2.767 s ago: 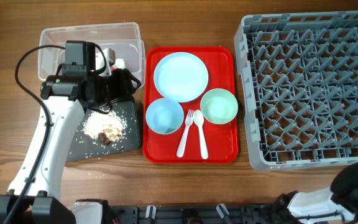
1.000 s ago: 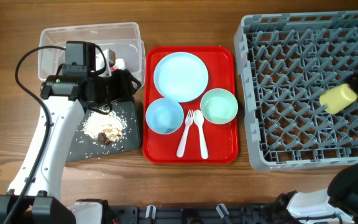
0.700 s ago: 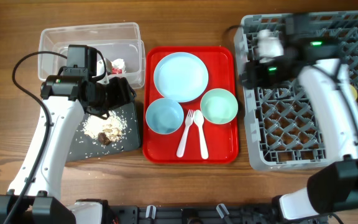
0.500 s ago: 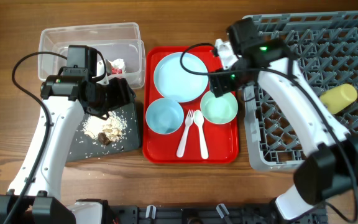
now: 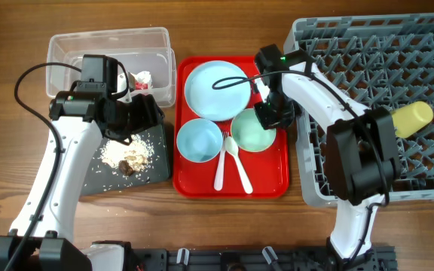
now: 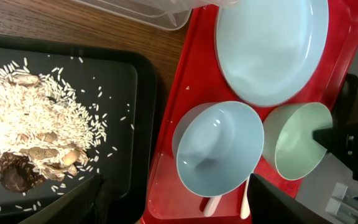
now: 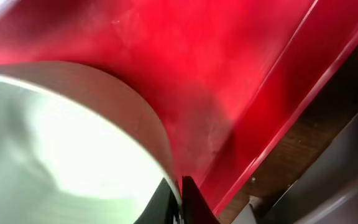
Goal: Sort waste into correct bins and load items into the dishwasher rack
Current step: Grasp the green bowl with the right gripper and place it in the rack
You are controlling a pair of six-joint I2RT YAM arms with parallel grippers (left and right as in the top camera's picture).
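The right gripper [image 7: 178,186] has its fingers nearly closed, pinching the rim of the mint green bowl [image 7: 61,155] on the side facing the dishwasher rack [image 5: 307,173]. The bowl sits on the red tray [image 5: 270,181], just beside the pale blue bowl [image 5: 200,141]. The left gripper [image 6: 176,186] hangs spread wide and empty above the black tray [image 6: 135,99] and its rice scraps [image 6: 23,118].
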